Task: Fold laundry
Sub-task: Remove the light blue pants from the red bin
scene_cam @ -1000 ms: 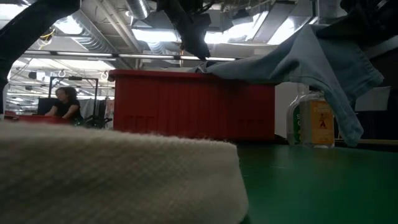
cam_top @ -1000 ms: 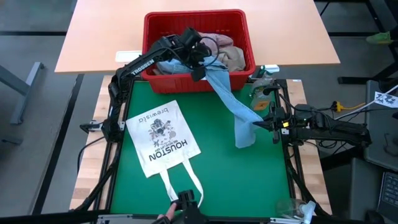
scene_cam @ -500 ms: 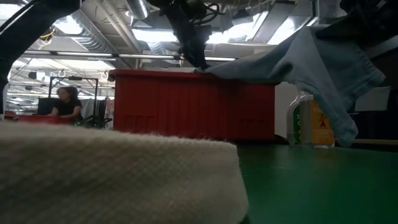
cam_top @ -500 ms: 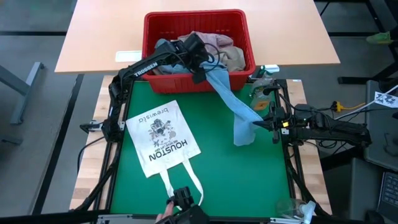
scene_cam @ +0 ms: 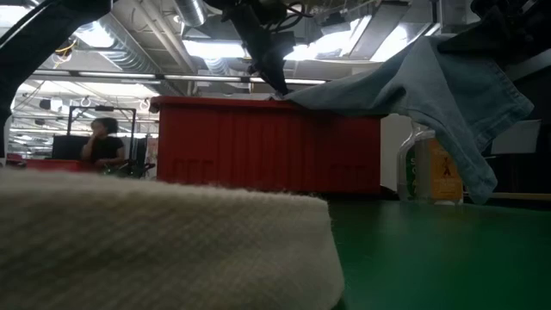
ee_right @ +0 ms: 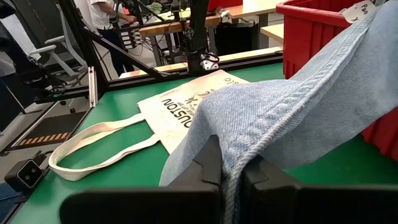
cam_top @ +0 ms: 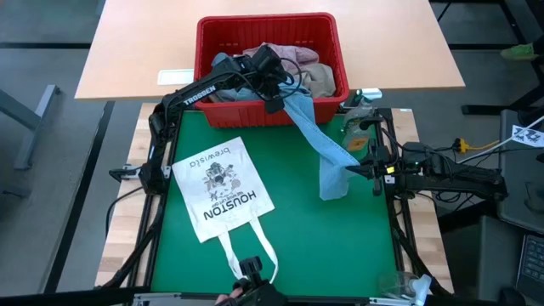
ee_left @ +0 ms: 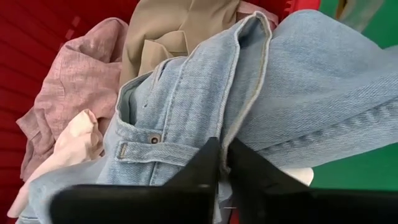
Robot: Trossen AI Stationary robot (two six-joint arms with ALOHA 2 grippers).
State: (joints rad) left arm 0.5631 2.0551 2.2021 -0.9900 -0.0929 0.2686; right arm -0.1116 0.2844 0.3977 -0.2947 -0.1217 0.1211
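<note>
**Much buried, blocked or cropped**

Jeans [cam_top: 316, 136] cover the basket [cam_top: 270, 24] rim at 5 o'clock. Low view: blurred tote [scene_cam: 155, 245] fills the foreground; the bottle [scene_cam: 430, 168] is half behind denim. The distant person [scene_cam: 102, 145] is too small to make out.

Green table [cam_top: 297, 229] — tote bag [cam_top: 223, 189], jeans [cam_top: 327, 157] end.

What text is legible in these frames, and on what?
"HOUSTON" on the white tote bag, big letters under its printed picture.
"brewista" on the same tote bag, smaller line at its other end.
"TROSSEN" on the left arm, white on the dark link.
Label on the clear bottle: too blurred to read.
White tag at the high view's right edge: too small to read.
</note>
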